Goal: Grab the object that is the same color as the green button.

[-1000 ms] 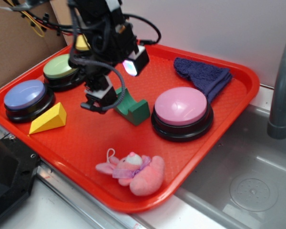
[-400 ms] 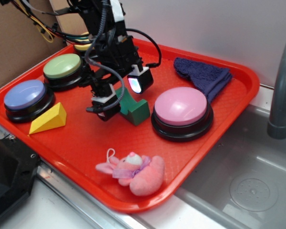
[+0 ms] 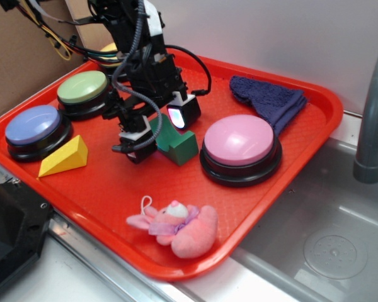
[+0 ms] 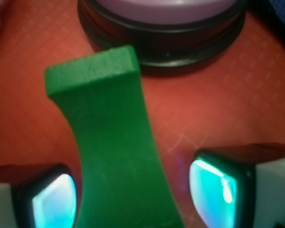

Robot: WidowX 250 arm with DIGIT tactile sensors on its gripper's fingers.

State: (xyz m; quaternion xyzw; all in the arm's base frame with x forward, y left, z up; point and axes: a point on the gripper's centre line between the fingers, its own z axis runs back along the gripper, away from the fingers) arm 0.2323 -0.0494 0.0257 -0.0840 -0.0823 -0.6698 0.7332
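Observation:
The dark green block (image 3: 177, 144) with a curved notch lies on the red tray (image 3: 107, 189), left of a pink button. My gripper (image 3: 159, 132) is low over the block's left end, jaws open, one finger on each side. In the wrist view the block (image 4: 109, 133) runs up between my two lit fingertips (image 4: 52, 202); my gripper (image 4: 133, 194) is not closed on it, and a gap shows on the right side. The pale green button (image 3: 82, 89) on a black base stands at the tray's back left, behind my arm.
A pink button (image 3: 240, 143) stands right of the block and fills the top of the wrist view (image 4: 166, 19). A blue-lilac button (image 3: 33, 126), yellow wedge (image 3: 64, 157), blue cloth (image 3: 268, 99) and pink plush (image 3: 176, 228) also lie on the tray. A sink (image 3: 327, 245) and faucet (image 3: 372, 126) are at the right.
My gripper has moved right and down from beside the block until its fingers straddle the block's left end. The block has not moved.

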